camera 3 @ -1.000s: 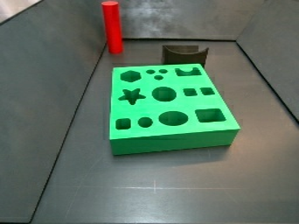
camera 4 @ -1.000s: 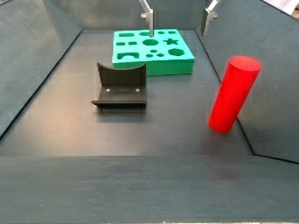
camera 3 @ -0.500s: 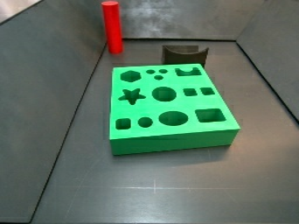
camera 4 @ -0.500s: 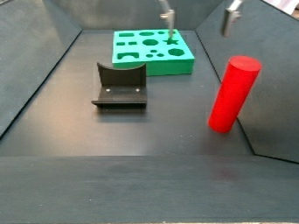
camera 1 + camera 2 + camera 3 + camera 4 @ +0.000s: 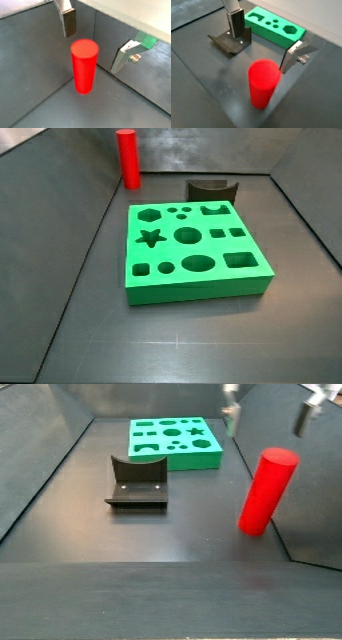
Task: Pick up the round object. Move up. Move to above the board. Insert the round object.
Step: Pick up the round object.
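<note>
In a wrist view the gripper point(image 5: 97, 41) hangs above the round object point(image 5: 84, 66), its two silver fingers point(image 5: 69, 21) spread wide apart with the red peg's flat top showing between and below them, not touched by either. The peg stands upright on the dark floor close to a grey wall. A green reflection of the board point(image 5: 148, 41) shows in one finger.

In a wrist view from another angle the gripper point(image 5: 264, 46) is again open above the round object point(image 5: 263, 83), with the board point(image 5: 275, 27) lying beyond and the fixture point(image 5: 230, 42) beside one finger.

In a side view the round object point(image 5: 127, 157) stands upright in the far corner, well apart from the board point(image 5: 194, 250), whose star, round, square, hexagon and oval holes face up. The fixture point(image 5: 211, 191) sits just behind the board.

In a side view the gripper point(image 5: 271, 410) shows at the top edge, fingers apart, above the round object point(image 5: 265, 491); board point(image 5: 174, 443) and fixture point(image 5: 136, 482) lie further off.

No writing or labels can be read.
</note>
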Motion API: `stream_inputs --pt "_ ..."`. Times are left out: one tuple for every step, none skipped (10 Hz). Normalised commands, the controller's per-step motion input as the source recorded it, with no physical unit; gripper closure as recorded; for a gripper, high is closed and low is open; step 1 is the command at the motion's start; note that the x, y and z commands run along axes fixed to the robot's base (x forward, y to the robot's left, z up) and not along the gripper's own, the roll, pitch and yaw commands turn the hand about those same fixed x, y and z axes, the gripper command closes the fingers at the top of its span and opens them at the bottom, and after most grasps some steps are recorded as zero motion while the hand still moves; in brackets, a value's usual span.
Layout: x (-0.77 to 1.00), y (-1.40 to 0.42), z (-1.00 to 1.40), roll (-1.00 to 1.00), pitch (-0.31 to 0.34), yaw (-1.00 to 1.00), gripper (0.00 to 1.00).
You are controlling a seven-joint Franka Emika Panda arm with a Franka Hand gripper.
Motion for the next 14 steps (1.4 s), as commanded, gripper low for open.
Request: stream_inputs --pt "-0.24 0.21 -0.09 -0.05 -0.089 -0.04 0.00" --pt "-0.15 0.19 -0.18 -0.05 -0.087 0.00 0.00" --pt "0.00 0.01 -0.35 -0.02 -0.067 0.06 0.00" --pt "0.00 0.01 -0.39 0.00 -0.093 0.07 0.00" --pt "0.03 0.00 -0.41 0.00 -0.071 0.08 0.00" --pt "0.00 0.00 -0.35 0.02 -0.063 0.04 0.00" --pt "0.00 0.08 -0.44 0.00 -0.084 0.04 0.00" --pt "0.00 0.07 -0.47 0.00 -0.081 0.04 0.00" --pt "0.00 0.02 -0.43 0.00 -0.064 0.03 0.00" --pt "0.00 0.00 -0.42 0.00 -0.067 0.02 0.00" --pt "0.03 0.00 -0.41 -0.03 -0.050 0.01 0.00" --pt "0.03 0.00 -0.29 -0.02 -0.023 0.00 0.00" --pt "0.00 0.00 -0.07 -0.05 -0.011 0.00 0.00" --pt "0.00 0.00 0.00 0.00 0.000 0.00 0.00"
